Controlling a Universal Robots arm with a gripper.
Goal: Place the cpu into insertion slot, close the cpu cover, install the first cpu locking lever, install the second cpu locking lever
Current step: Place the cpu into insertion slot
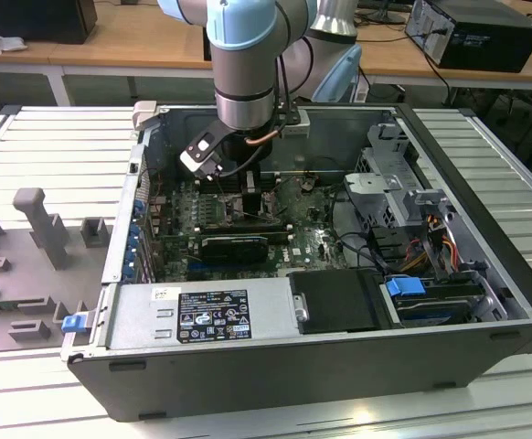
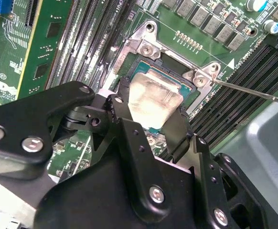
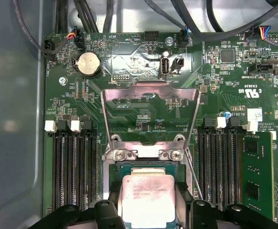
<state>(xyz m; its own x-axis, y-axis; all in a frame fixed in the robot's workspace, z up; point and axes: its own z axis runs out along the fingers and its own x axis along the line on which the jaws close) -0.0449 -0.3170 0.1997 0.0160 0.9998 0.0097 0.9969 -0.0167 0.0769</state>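
The tool [image 2: 149, 110] pinches the cpu [image 3: 147, 200] by two opposite edges, right at the insertion slot [image 3: 141, 166]; whether it is seated, I cannot tell. The cpu cover [image 3: 148, 89] is swung open, clear of the slot.

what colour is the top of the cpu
The cpu top is pale silvery beige, clearest in the first wrist view.

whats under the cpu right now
The insertion slot: its dark rim shows around the cpu in the first wrist view. The slot's centre is hidden by the chip.
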